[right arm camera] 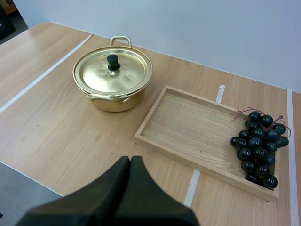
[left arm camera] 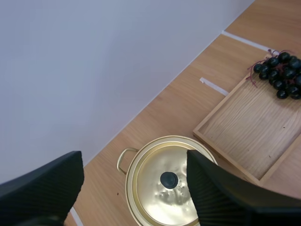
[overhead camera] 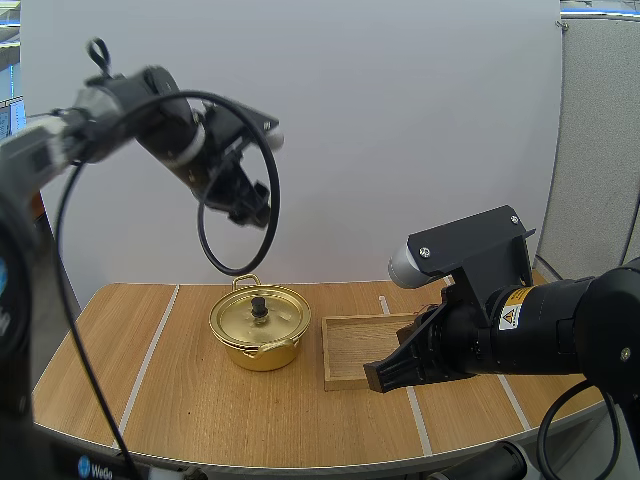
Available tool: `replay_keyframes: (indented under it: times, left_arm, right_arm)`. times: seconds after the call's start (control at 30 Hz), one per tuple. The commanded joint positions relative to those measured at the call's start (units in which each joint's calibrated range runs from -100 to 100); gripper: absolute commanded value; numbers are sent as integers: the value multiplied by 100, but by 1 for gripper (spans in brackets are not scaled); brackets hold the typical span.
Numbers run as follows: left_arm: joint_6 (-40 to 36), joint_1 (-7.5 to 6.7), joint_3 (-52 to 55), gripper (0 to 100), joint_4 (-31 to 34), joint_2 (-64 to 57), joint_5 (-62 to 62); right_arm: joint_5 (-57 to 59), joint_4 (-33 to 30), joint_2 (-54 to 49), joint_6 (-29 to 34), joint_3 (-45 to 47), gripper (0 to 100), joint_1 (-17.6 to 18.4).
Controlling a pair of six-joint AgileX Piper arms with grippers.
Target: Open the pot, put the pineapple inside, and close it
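The gold pot [overhead camera: 258, 338] stands on the wooden table [overhead camera: 150, 350], and its lid [overhead camera: 262, 316] is on, sitting flat with the black knob [overhead camera: 259, 305] dead centre. One loop handle points to the back of the table. No pineapple here: the fruit on show is a bunch of dark grapes [right arm camera: 259, 146]. It lies in the wooden tray [right arm camera: 188, 123], at the end farthest from the pot, with reddish stems reaching towards the rim. The tray sits just beside the pot, on its right, close but apart, and the rest of its floor is bare.

Up top, the left gripper [overhead camera: 256, 212] hangs high above the pot, well clear of the lid. Its fingers [left arm camera: 221, 200] are spread wide with nothing between them, and the knob shows in the gap below. The right gripper [right arm camera: 130, 162] hovers well above the table, by the tray's near side. Its fingers are pressed together into one dark wedge, gripping nothing
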Motion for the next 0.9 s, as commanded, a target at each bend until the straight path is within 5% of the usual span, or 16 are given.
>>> replay_keyframes:
  times: [0.0, 0.53, 0.87]
  left_arm:
    - [-92, -3, -52, 100, -5, -589, 314]
    - [-576, -3, 52, 100, -5, -2387, 1276]
    - [-722, -3, 1455, 100, -5, -3334, 1276]
  right_arm:
    - [-39, 26, -32, -44, 5, 0, -25]
    - [-55, 26, -32, -44, 5, 0, -25]
    - [-55, 26, -32, -44, 5, 0, -25]
